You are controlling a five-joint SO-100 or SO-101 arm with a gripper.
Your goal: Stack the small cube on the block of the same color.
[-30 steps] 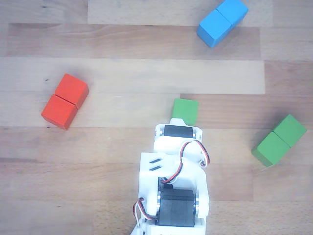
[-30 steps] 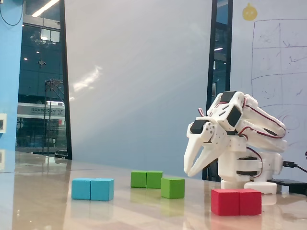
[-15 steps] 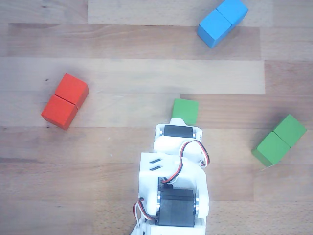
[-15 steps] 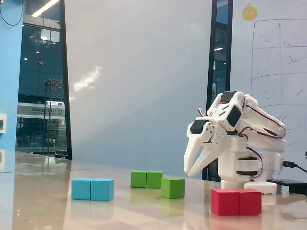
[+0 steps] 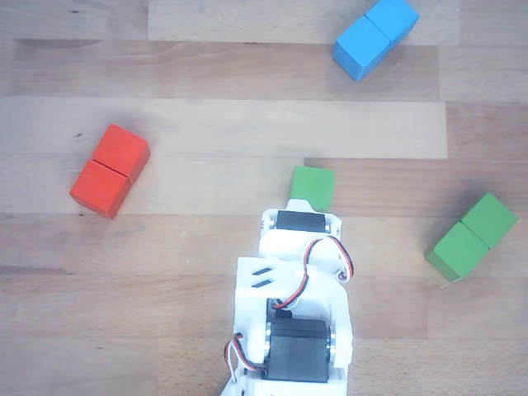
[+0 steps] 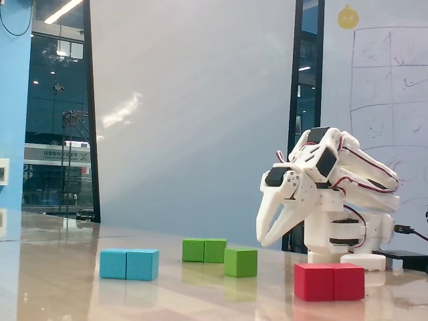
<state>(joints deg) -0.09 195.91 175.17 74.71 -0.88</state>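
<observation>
One view looks straight down; fixed view sits table-level, sideways

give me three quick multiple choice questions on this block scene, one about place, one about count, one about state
1. In the other view, which two-part block lies top right?
A red B blue C green
2. How many two-part blocks are on the table?
A two B three C four
3. The small green cube is
A stacked on the green block B held off the table C resting on the table

B: the blue block lies top right.
B: it, the red block and the green block make three.
C: the small green cube sits on the table, below the fingers.
</observation>
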